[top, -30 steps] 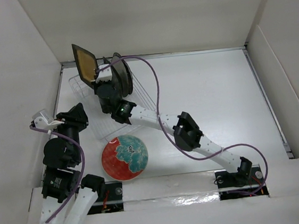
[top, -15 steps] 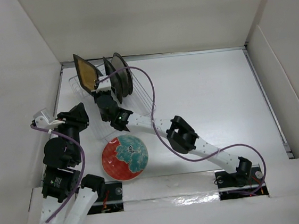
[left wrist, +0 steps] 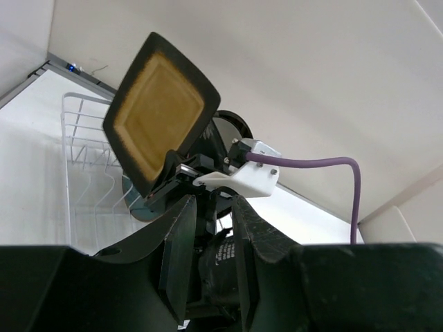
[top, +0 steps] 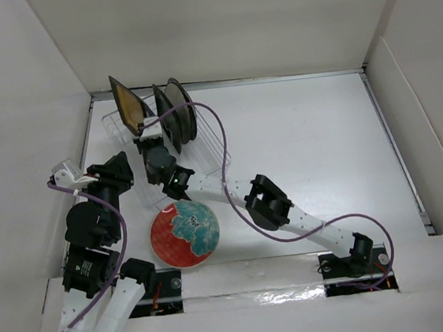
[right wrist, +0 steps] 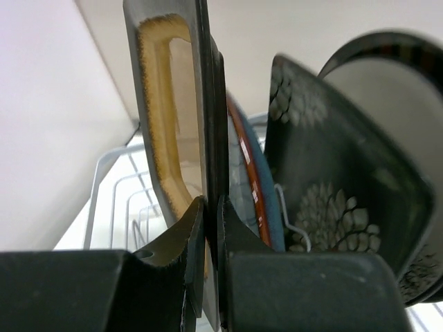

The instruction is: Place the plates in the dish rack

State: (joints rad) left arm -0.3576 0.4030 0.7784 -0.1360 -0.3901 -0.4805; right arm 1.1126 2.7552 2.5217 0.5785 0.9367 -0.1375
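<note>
**Black-and-gold square plate on edge at the rack, pinched by its rim**

We start at the right gripper (right wrist: 208, 228). Its two fingers are clamped on the rim of the square black plate with the gold-ochre centre (right wrist: 166, 117), one pad on each face, and the plate stands on edge. It sits at the far-left end of the pale thin-wire dish rack (left wrist: 83, 145), just beside a round teal plate with an orange-red edge (right wrist: 252, 187). Beyond that come the square dark floral plate (right wrist: 325, 173) and the round dark-rimmed cream plate (right wrist: 387, 97), all upright in the rack. We cannot tell whether the held plate's lower edge touches the wires.

We judge it stiff, glazed and fairly heavy for so thin a pinch. It looks slick under the pads, apt to swing about the grip, and liable to chip against its neighbour. The rim, near the middle of one side, is the place to take it.

The left gripper (left wrist: 210, 214) hangs well apart at the rack's left, fingers slightly parted and grasping nothing. The round red plate with teal flowers (top: 185, 232) lies flat on the white table (top: 322, 139), near the arms. We can read no brand or lettering anywhere.
</note>
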